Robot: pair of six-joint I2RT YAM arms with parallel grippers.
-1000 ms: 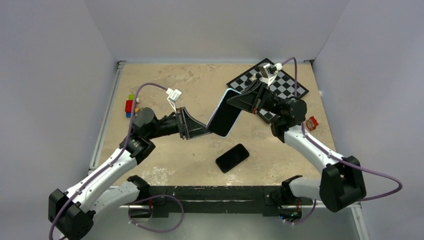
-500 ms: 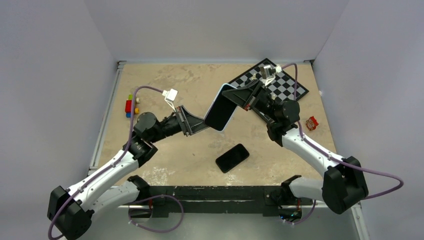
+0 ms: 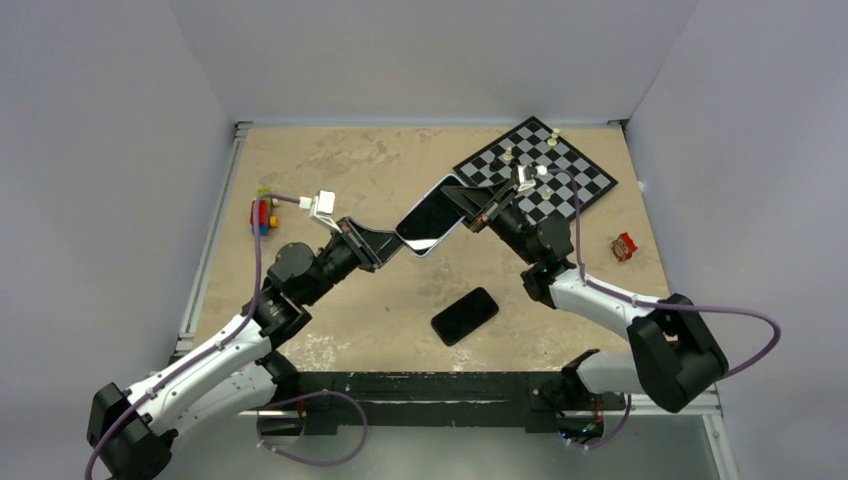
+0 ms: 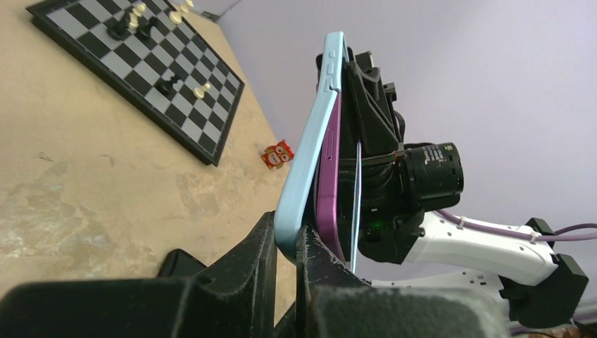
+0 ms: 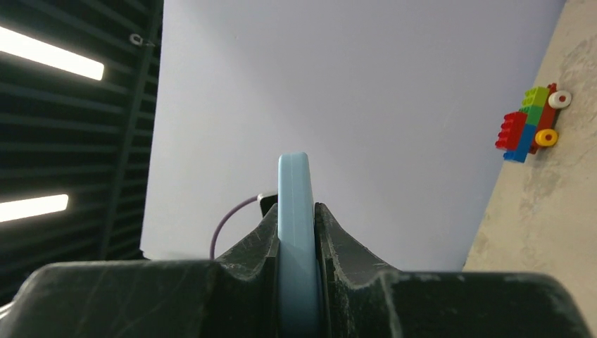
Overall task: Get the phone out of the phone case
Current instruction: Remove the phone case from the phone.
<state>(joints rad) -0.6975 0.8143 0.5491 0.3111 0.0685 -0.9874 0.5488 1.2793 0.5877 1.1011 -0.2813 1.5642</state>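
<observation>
Nearest the arm bases, a black phone (image 3: 465, 315) lies flat on the counter (image 3: 330, 165), apart from the work and untouched. Just above and beyond it, the two arms meet in mid-air over one thing: a pale blue case (image 4: 308, 165) with a purple phone (image 4: 329, 179) in it, held off the counter so both ends can be reached. The left claw (image 4: 285, 236) is nipped narrow on the lower end. From its own camera the pinch seems to fall on the case lip alone, with the phone standing a little proud of it there; I judge that to be the peeling grip. The right claw (image 5: 296, 211) is clamped tight across the opposite end, serving as the anchor. The phone is not yet free: most of its length sits against the case. Farther back, a chessboard (image 3: 560, 172) with a few pieces lies at the right, and toy bricks (image 3: 262, 211) sit at the left edge.
</observation>
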